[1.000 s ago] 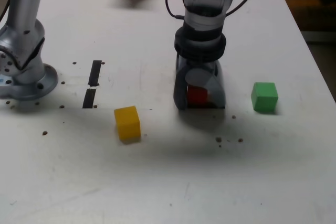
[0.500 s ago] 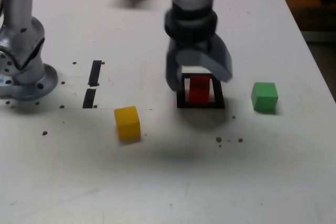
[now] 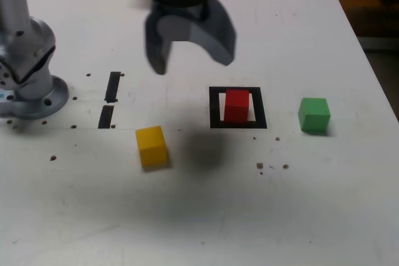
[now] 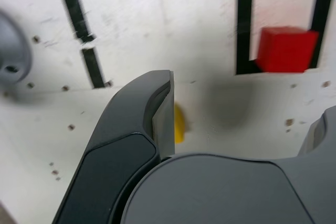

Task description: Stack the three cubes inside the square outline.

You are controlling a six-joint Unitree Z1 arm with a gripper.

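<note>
I see the claw (image 3: 190, 45) up off the table, jaws spread wide, holding nothing. Red cube (image 3: 236, 105) sits inside the square outline (image 3: 237, 124), below the claw and toward the exterior view's right. Yellow cube (image 3: 151, 146) lies near the claw's shadow, outside the outline; green cube (image 3: 313, 114) sits just beyond the outline's right side.

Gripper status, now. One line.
Gripper: open, fingers spread wide, holding nothing; it hangs above the table, apart from the red cube in the square outline.
</note>
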